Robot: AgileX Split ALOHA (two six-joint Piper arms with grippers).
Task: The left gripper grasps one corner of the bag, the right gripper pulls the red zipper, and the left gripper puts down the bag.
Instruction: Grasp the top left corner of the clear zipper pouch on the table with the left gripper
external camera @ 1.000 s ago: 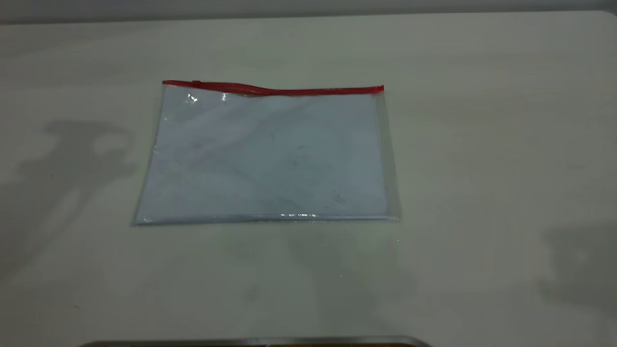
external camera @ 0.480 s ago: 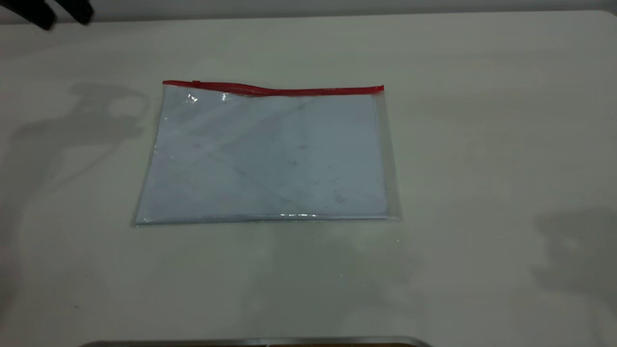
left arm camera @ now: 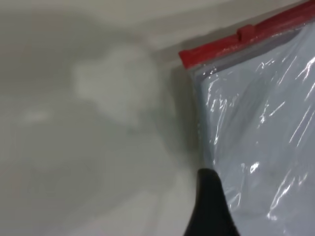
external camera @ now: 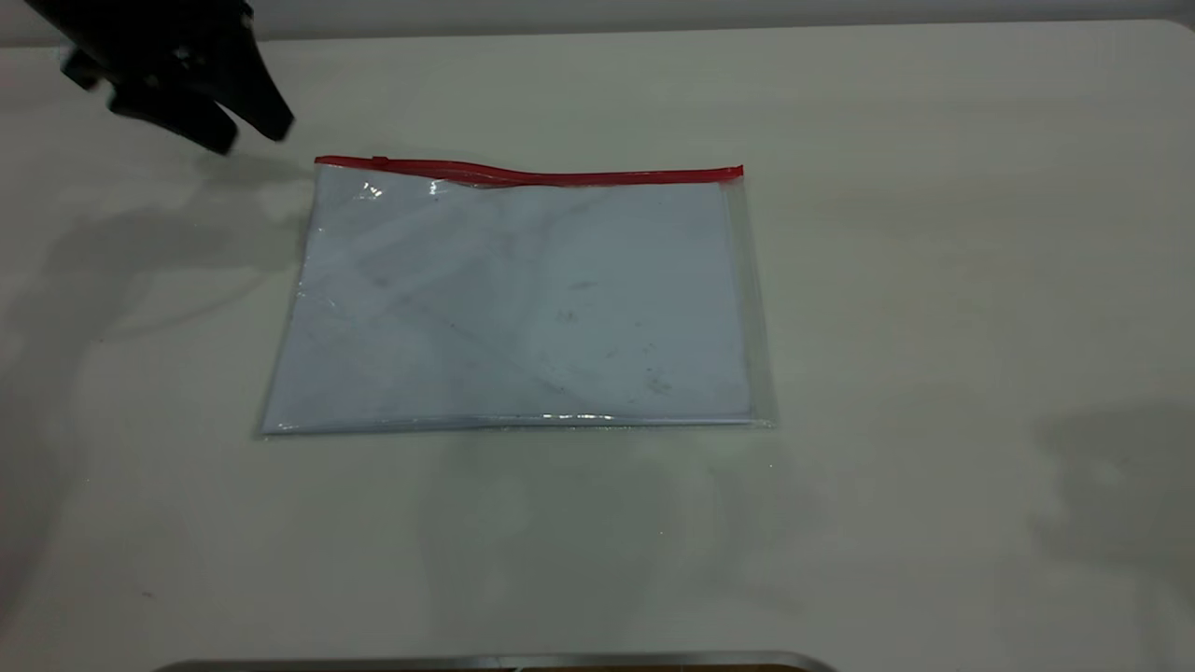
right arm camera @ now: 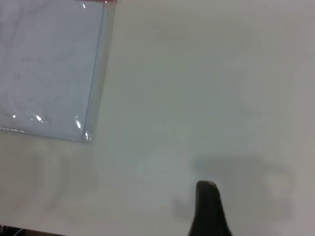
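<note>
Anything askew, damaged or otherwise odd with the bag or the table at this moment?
Only a small thing: the red zipper is not straight. It bulges and dips along its left half, near the slider tab. The bag otherwise lies flat on the table, intact, with nothing spilled. The left gripper hovers apart from the corner.

Left gripper [external camera: 252, 135], exterior view: the black arm enters from the far left corner of the scene and reaches inward and downward. Two tapered jaws point down and toward the middle, their tips parted with a visible gap between them; nothing sits in that gap. Left wrist view: a single dark pointed fingertip [left arm camera: 210, 206] rises from the picture's edge; its partner falls outside the picture.

Right gripper, right wrist view: only one dark fingertip [right arm camera: 209, 209] shows, pointing away from the camera. The arm does not appear in the exterior view.
</note>
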